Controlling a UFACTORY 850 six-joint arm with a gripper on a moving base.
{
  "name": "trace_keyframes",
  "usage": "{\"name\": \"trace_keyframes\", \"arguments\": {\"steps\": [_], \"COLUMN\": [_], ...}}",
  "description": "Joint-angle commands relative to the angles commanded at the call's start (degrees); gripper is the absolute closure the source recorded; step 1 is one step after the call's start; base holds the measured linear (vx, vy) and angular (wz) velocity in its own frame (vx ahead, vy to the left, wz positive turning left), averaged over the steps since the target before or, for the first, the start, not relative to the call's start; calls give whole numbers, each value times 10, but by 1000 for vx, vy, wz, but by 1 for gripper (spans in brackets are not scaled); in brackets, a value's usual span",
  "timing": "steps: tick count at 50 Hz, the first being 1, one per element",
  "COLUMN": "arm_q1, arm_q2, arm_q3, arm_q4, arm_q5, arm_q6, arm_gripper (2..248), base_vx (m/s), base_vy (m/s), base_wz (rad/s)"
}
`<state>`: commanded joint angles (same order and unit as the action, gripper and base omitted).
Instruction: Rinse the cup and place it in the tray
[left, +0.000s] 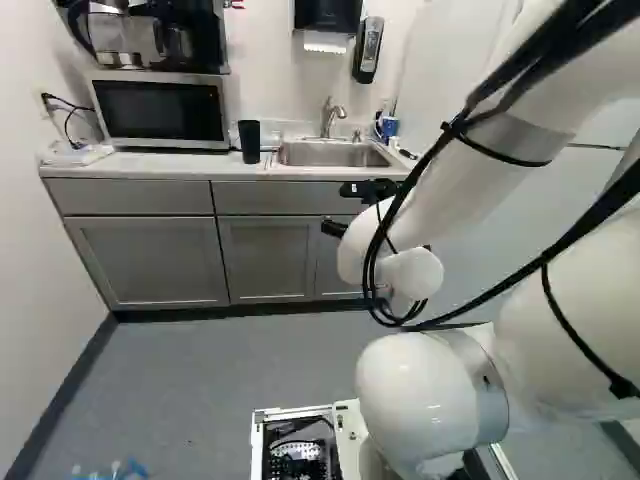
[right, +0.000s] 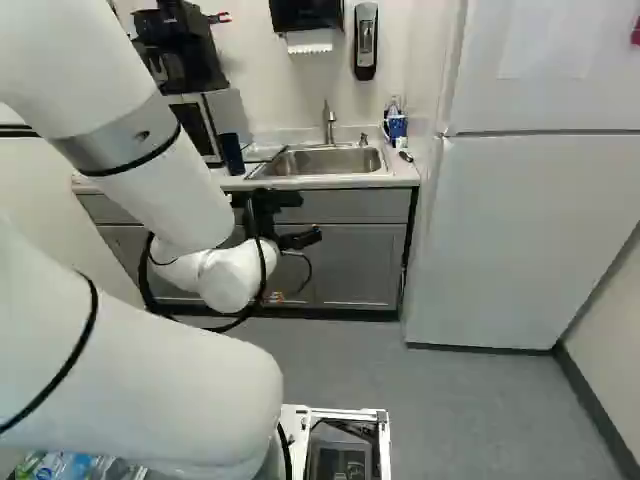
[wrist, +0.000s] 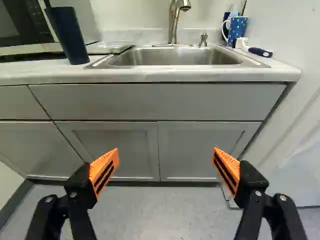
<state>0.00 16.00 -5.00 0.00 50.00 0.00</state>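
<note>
The tool (wrist: 166, 154) is nearest, its orange pads (wrist: 104, 167) spread wide apart with nothing between them. Just ahead are the grey cabinets (wrist: 145, 102), below the level of the tabletop (wrist: 200, 75). Driving straight on from this low pose could run the fingers into the doors or the tabletop's front edge; I'd judge a lift and a sideways shift toward the cup are called for first.

The dark cup (left: 249, 142), which I take as the one meant, stands on the tabletop beside the sink (wrist: 175, 58), at its left in the left base view, near the microwave (left: 160, 110). It is upright, wider end up, its long axis vertical; its lean in the wrist view looks like the camera's slant. A tall, narrow-footed shape like that could topple if one finger meets it high before the other. Poor side clearance could also bring a finger against the microwave.

Just behind the cup lies a low, flat piece, probably the tray (wrist: 107, 48). Farther back, the faucet (wrist: 174, 20) rises behind the sink, where it could catch the cup during rinsing. The spotted mug (wrist: 236, 31) stands past the sink's other end.
</note>
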Motion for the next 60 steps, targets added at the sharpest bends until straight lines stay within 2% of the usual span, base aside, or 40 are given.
{"name": "trace_keyframes", "arguments": {"steps": [43, 60], "arm_q1": [0, 0], "arm_q2": [-1, -9], "arm_q3": [0, -16], "arm_q4": [0, 0], "arm_q5": [0, 0], "arm_q6": [0, 0], "arm_gripper": [3, 3], "base_vx": [0, 0], "base_vy": [0, 0], "base_wz": [0, 0]}}
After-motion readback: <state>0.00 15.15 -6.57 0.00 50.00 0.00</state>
